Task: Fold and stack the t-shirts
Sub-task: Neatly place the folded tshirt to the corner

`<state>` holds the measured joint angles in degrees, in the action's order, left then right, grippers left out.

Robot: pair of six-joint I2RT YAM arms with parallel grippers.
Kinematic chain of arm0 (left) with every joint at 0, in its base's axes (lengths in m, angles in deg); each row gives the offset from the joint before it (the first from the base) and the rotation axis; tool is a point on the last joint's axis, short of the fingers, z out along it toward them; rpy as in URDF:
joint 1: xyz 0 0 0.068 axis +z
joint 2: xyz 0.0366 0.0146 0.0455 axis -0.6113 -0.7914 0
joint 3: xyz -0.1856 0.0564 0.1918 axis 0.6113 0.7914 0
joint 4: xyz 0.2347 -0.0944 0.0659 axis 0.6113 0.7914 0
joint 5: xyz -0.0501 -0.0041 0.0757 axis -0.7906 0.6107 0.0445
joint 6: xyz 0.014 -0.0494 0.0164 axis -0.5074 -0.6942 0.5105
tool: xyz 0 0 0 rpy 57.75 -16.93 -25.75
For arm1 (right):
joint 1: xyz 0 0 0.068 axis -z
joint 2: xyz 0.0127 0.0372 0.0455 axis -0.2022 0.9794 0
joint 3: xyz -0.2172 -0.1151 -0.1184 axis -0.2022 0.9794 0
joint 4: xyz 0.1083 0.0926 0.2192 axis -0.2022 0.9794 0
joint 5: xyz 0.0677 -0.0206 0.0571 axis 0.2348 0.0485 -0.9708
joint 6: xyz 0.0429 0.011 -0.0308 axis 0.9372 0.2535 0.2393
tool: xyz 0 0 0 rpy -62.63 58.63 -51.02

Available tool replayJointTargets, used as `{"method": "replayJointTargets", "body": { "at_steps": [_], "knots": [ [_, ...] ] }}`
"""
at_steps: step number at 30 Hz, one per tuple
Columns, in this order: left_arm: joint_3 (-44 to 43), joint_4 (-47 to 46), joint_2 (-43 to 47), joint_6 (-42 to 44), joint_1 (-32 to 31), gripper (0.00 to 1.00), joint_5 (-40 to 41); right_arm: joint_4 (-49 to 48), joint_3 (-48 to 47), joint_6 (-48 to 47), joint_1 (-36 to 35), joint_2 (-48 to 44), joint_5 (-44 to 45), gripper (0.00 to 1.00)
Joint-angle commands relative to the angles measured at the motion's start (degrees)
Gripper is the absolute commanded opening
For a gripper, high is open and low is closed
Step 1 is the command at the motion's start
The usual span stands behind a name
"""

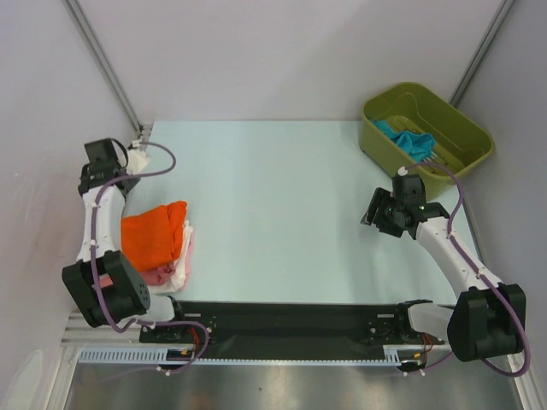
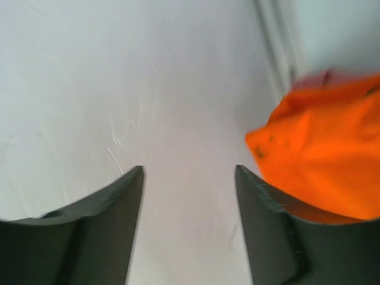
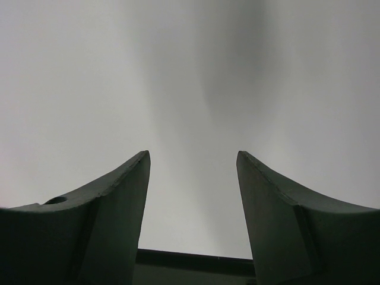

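Since the orange t-shirt (image 1: 155, 232) already sits on top of the pink t-shirt (image 1: 158, 275) and the white t-shirt (image 1: 184, 256) in a pile at the left of the table (image 1: 282, 188), I'd say the step in hand is fetching the last one. That's the teal-blue t-shirt (image 1: 408, 137), bunched up inside the olive bin (image 1: 466, 128) at the far right corner.

Both arms are free. The left gripper (image 2: 189, 172) has its fingers spread with nothing between them, and the orange cloth is just off to its right. The right gripper (image 3: 193, 157) is spread wide too, empty, hanging near the bin.

My take on doing it well:
- Use the right arm, since it's the close one.
- Come in from above the rim and pinch a raised ridge of cloth, not the bin wall.
- Lift high enough that the dangling cloth clears the rim, or the bin probably drags along.
- Drop it on the bare middle of the table, well apart from the pile, so there's room to flatten it.
- Keep the left arm from nudging the pile.
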<state>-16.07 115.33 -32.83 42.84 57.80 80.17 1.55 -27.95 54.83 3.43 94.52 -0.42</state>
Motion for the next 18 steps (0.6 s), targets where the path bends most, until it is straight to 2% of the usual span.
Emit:
{"method": "replayJointTargets", "body": {
  "at_steps": [1,2,3,7,10,12,18],
  "knots": [
    [-11.8,15.9,-0.4,-16.4,-3.1,0.63,-18.9,-0.6,-0.4,-0.3,0.2,-1.5,1.0,0.66],
    [-14.4,21.3,-1.8,-21.3,-4.0,0.55,-21.3,-0.9,0.1,-0.2,0.2,-1.6,1.0,0.66],
    [-15.1,23.3,-2.5,-23.6,-5.1,0.54,-24.4,-1.2,0.9,0.1,0.2,-1.6,0.9,0.66],
    [-13.7,26.7,-4.8,-32.5,-10.4,0.6,-31.8,-2.4,2.5,0.0,0.2,-1.6,0.5,0.66],
    [-12.0,25.0,-6.6,-36.6,-11.5,0.6,-29.8,-2.1,2.9,-0.7,0.3,-1.3,0.8,0.66],
    [-11.7,23.9,-8.4,-38.3,-11.5,0.56,-26.8,-2.1,2.9,-1.0,0.4,-1.3,1.2,0.66],
    [-10.1,22.1,-11.1,-39.9,-11.6,0.51,-24.7,-2.2,3.3,-1.0,0.4,-1.3,1.5,0.66]
  ]
}}
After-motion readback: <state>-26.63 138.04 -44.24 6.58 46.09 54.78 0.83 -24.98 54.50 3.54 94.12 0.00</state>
